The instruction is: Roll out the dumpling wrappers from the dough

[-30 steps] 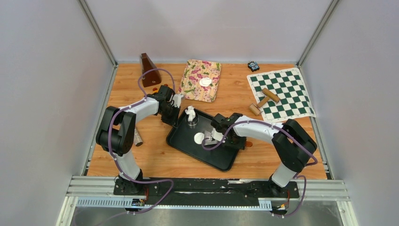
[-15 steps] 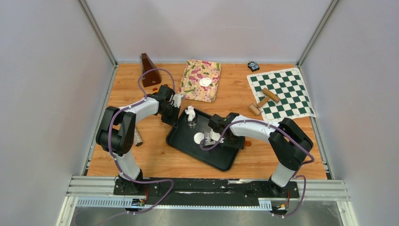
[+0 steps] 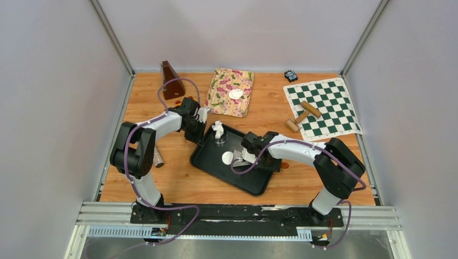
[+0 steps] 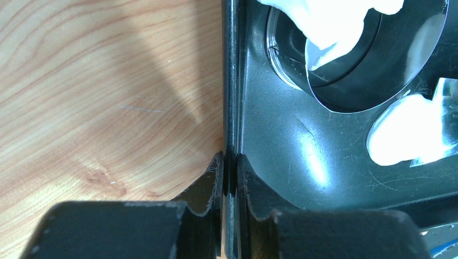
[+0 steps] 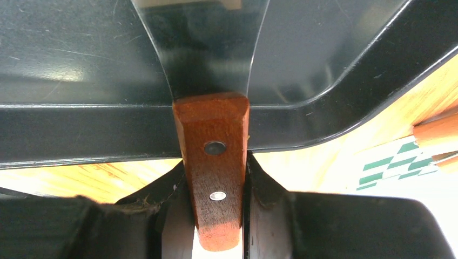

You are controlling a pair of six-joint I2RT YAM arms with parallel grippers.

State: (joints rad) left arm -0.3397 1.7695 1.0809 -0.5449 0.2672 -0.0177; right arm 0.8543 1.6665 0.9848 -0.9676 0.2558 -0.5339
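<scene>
Counting two dumpling wrappers (image 3: 228,158), one tray (image 3: 254,182) (black)

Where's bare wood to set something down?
Bare wood: the gap between flowered cloth and checkered mat, and the near strip in front of the tray. Crowded: the tray itself, with dough, a wrapper, left hand and right hand on it.

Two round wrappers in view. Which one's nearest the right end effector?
The wrapper lying on the black tray, beside the right end effector. The other wrapper sits on the floral cloth at the table's far side.
</scene>
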